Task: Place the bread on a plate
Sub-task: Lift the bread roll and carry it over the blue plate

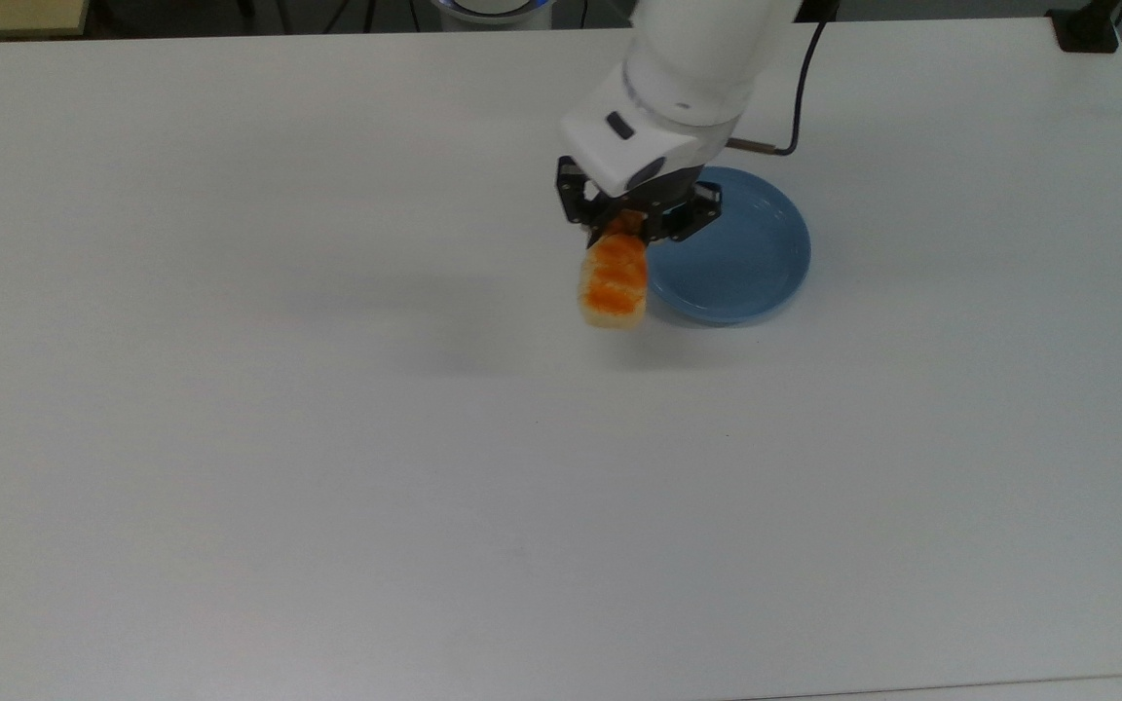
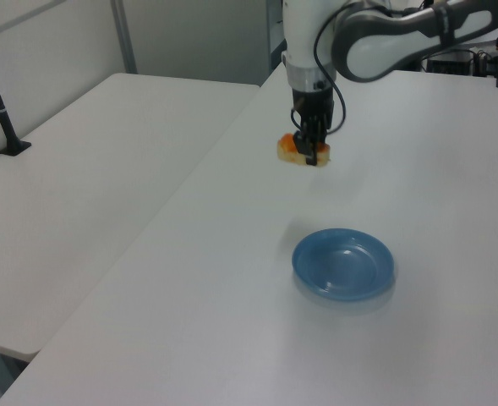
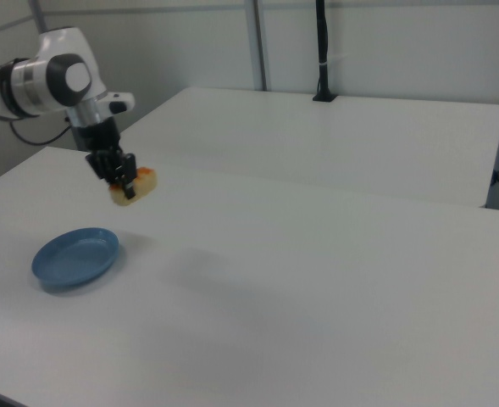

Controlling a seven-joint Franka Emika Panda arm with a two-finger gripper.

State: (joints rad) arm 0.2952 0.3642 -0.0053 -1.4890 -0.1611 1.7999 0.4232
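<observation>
While jaws pinch the bread (image 1: 612,282) aloft above the desk (image 1: 230,438), transport step; next shift over the plate (image 1: 746,263), lower, release.

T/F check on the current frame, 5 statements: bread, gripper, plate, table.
1. The gripper is shut on the bread. True.
2. The bread lies on the table. False: it hangs in the air, clear of the surface, as the left view shows.
3. The plate has nothing on it. True.
4. The bread is already resting in the plate. False: it is held up off the plate; in the left view it hangs well above the plate and its shadow falls on the table beside the plate's rim.
5. The plate is red. False: it is light blue.
</observation>
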